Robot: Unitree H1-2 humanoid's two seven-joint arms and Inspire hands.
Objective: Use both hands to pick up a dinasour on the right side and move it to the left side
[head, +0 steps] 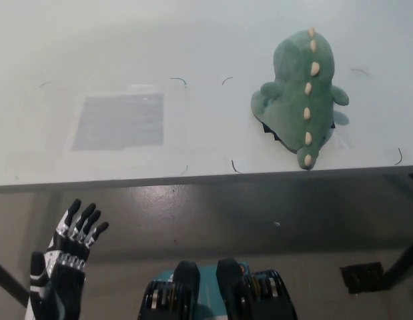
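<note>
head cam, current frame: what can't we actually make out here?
- Right hand: not in the head view at all, so its state is unknown.
- Left hand: wrist and arm cut off by the bottom-left edge; fingers apart, holding nothing.
- Toy dinosaur: seen from the back and above, its face is hidden by its own body.
- Dark patch under the dinosaur: mostly covered by it, can't identify.

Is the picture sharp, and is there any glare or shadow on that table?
Head view: the green dinosaur is sharp, with a small dark shadow under its near edge; the white table has even, soft light without harsh glare; the left hand at lower left looks slightly soft.
</note>
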